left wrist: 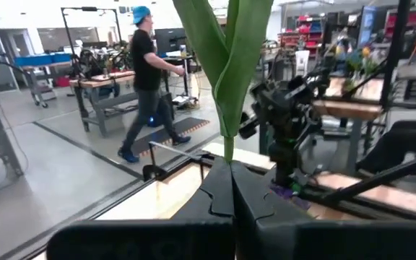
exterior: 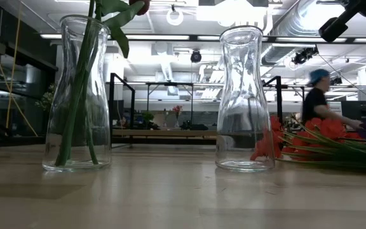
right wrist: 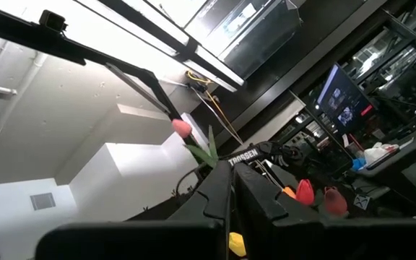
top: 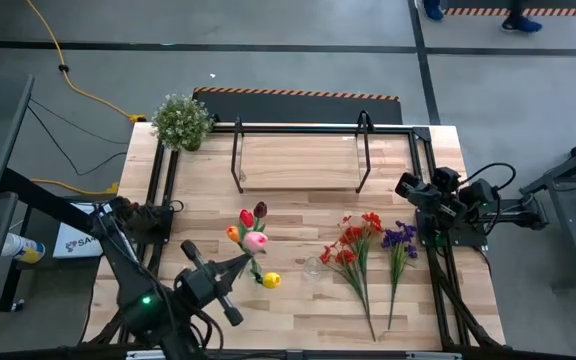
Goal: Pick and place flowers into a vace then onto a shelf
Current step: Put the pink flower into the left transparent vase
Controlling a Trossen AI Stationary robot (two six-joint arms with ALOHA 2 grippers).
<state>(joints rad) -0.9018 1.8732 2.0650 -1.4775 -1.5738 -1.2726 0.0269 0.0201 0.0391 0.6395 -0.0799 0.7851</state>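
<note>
We see two clear glass vases in the low view. The vase on the frame's left point(exterior: 76, 95) holds green stems and leaves; its blooms run out of the top of the frame. The second vase point(exterior: 244, 98), right of centre, has nothing in it.

High view: the tulips point(top: 252, 232) cluster at centre-left of the desk point(top: 298, 300), red, maroon, orange and pink heads together, and a yellow tulip point(top: 271, 280) sits just below them. The empty vase shows faintly as a clear ring point(top: 313, 267) at centre.

The left gripper point(top: 246, 262) sits at lower left, right beside the tulip cluster. Its wrist view shows the jaws clamped on a green tulip stem point(left wrist: 228, 148), broad leaves rising straight up from the grip.

The right gripper point(top: 408, 187) waits at the right edge of the desk, jaws together, nothing held.

Still lying flat on the desk at lower right: red sprays point(top: 353, 245) and purple sprays point(top: 399, 240), stems pointing toward the bottom edge. In the low view they lie just right of the empty vase.

The shelf point(top: 298, 160) stands at top centre of the desk with a bare board. A potted plant point(top: 181, 121) stands at the upper-left corner of the desk.

A person point(left wrist: 145, 79) walks in the room behind.
</note>
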